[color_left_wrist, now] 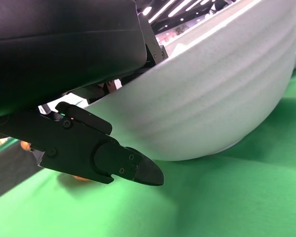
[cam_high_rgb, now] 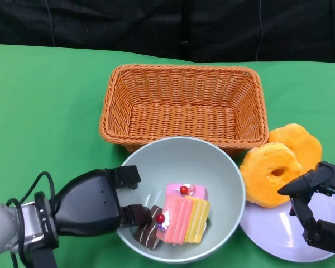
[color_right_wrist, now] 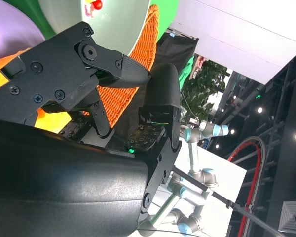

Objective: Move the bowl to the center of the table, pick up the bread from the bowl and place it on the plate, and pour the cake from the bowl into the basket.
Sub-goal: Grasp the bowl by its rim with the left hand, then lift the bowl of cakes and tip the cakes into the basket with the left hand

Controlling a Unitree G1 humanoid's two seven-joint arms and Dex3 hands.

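One pale green bowl sits upright, mouth up, on the green table, touching the near long wall of the single orange wicker basket. The basket's long axis runs left to right across the table, its opening facing up and nothing inside it. In the bowl lie three cake pieces: a pink, orange and yellow striped slice with a red cherry on top, its stripes running toward and away from the robot, a smaller chocolate piece touching its left side, near the bowl's front-left wall, and a pink piece with a cherry behind the slice.

The left hand is closing on the bowl's left rim, one finger over the edge inside and the rest against the outer wall; the left wrist view shows the bowl's underside lifted off the cloth on the hand's side.

Two orange ring-shaped breads rest just right of the bowl, overlapping: the nearer one leans on the far rim of the one lavender plate, the other behind it. The right hand hovers over the plate with fingers closed, holding nothing.

Open green cloth lies left of the basket and bowl; the plate reaches the table's near right edge
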